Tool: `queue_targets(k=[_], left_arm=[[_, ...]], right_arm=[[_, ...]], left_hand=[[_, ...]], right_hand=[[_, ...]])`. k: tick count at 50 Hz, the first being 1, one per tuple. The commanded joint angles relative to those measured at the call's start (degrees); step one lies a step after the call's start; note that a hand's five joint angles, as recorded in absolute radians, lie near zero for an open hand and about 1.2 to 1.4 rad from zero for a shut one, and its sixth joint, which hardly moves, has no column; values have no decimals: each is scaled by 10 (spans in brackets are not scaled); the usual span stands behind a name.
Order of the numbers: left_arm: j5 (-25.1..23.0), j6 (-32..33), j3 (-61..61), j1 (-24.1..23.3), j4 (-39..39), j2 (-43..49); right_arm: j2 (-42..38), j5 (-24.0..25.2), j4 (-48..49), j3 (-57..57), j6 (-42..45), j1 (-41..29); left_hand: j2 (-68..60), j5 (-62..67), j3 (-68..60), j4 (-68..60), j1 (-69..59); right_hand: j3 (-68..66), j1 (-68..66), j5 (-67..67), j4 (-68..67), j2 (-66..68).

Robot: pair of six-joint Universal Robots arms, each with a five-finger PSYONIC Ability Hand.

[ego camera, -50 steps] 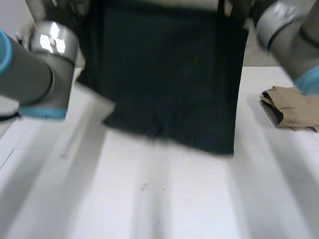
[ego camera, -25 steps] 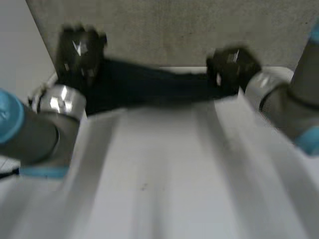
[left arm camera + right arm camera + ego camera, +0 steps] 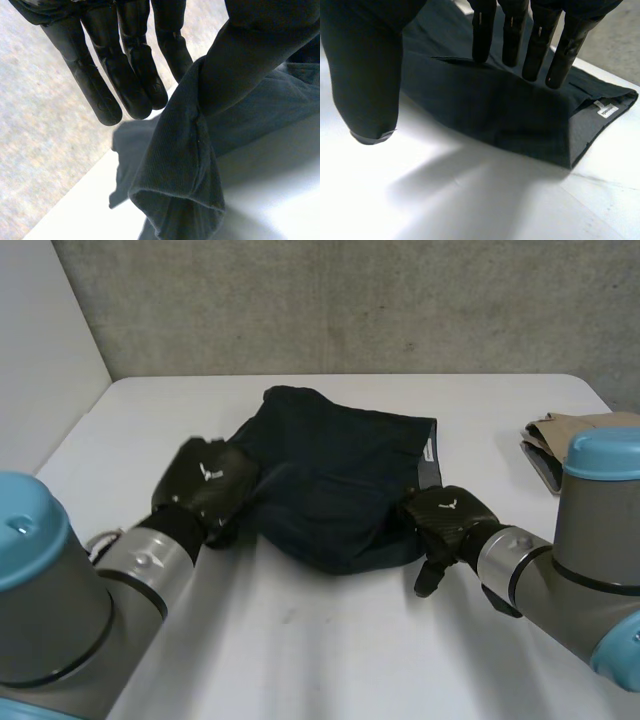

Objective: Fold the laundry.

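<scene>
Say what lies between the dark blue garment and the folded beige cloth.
Head view: only bare white table separates the dark blue garment from the folded beige cloth.

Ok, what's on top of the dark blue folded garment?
On the dark blue folded garment: the black right hand's straight fingers, at its near corner; a fold lies against the black left hand's thumb. Anything between its layers or beneath it is covered.
</scene>
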State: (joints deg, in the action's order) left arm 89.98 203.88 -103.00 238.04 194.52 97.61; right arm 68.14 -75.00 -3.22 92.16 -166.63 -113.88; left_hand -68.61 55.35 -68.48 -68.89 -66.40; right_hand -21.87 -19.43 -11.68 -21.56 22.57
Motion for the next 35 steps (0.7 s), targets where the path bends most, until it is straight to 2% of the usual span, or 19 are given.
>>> queue_targets(k=[1, 7, 10, 16, 23, 28, 31, 32, 33, 35], left_arm=[[0, -59, 54, -4, -49, -30], [-2, -107, 94, -7, -96, -37], [-2, -112, 102, -9, -107, -37], [2, -115, 116, -17, -112, -40], [3, -132, 119, -16, -114, -55], [1, -152, 118, -15, -114, -66], [1, -153, 116, -13, -114, -71], [1, -153, 115, -13, -114, -73], [1, -153, 114, -13, -114, -74], [0, -153, 112, -10, -114, -77]], right_arm=[[22, 1, 32, 36, -93, 0], [21, -7, 91, 72, -121, -1], [20, -17, 135, 81, -138, -7], [-7, -30, 149, 76, -141, -12], [-57, -85, 174, 48, -116, -7], [-71, -95, 170, 41, -112, -8], [-71, -90, 175, 49, -110, -7], [-69, -88, 175, 50, -110, -7], [-66, -81, 175, 50, -110, -6], [-63, -67, 175, 51, -109, -5]], left_hand=[[-114, 147, -115, -111, -136], [-114, 147, -115, -111, -136], [-114, 147, -115, -111, -136], [-114, 147, -115, -111, -136], [-114, 147, -115, -111, -136], [-114, 147, -115, -111, -136], [-114, 147, -115, -111, -136], [-114, 147, -115, -111, -136], [-114, 147, -115, -111, -136], [-114, 147, -115, -111, -136]], right_hand=[[32, 8, 30, 29, -39], [46, 21, 44, 42, -53], [46, 21, 44, 42, -53], [47, 23, 45, 44, -54], [-74, -98, -76, -77, 67], [-106, -130, -108, -109, 99], [-290, -314, -292, -293, 283], [-401, -425, -403, -404, 394], [-580, -604, -581, -583, 573], [-581, -606, -583, -584, 574]])
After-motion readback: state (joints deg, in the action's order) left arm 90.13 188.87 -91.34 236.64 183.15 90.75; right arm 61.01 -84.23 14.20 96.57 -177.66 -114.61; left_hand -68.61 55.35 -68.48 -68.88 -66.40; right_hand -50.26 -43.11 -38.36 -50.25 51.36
